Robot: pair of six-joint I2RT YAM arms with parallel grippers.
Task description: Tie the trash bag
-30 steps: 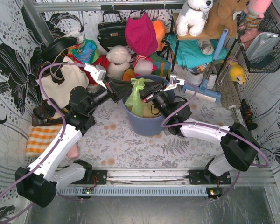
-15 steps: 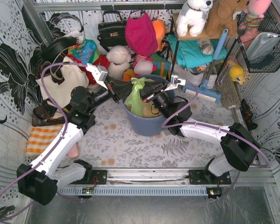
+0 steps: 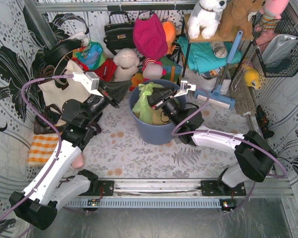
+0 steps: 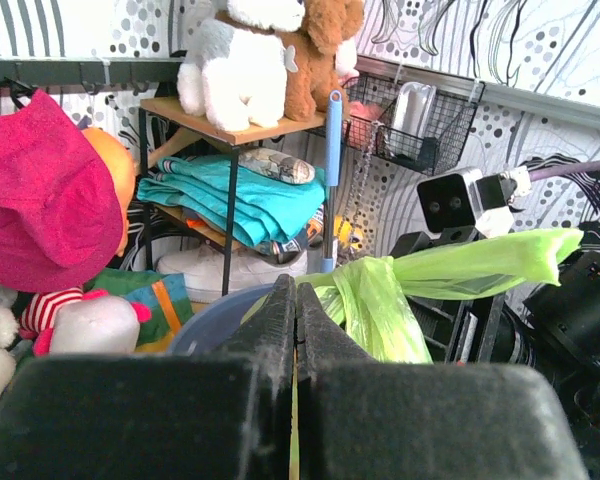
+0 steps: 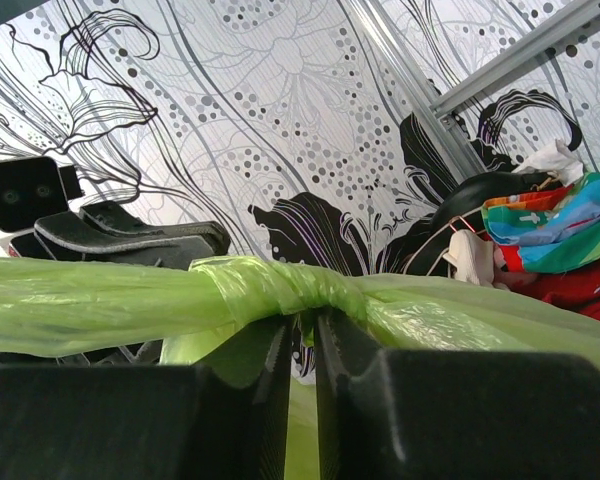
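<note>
The trash bag [image 3: 145,106], light-green film, stands in a blue-grey bin [image 3: 156,131] at the table's middle. Its top is twisted into a knot [image 5: 280,285] with bands of film running off to both sides. My left gripper [image 3: 121,90] is just left of the bin's rim. In the left wrist view it [image 4: 296,288] is shut, with nothing between its fingers, the green bag beyond them. My right gripper [image 3: 154,97] sits over the bag's top. Its jaws [image 5: 302,325] stand narrowly apart right under the knot, a strand of film hanging in the gap.
Soft toys [image 3: 126,64], handbags [image 3: 119,32] and a pink hat [image 3: 150,34] crowd the back. A shelf [image 3: 208,49] with teal cloth stands back right beside a blue mop [image 3: 223,82]. An orange checked cloth [image 3: 42,148] lies at the left.
My left gripper shut empty and drew back to the left, away from the bin. The right gripper's jaws have parted slightly; its arm stayed over the bag.
</note>
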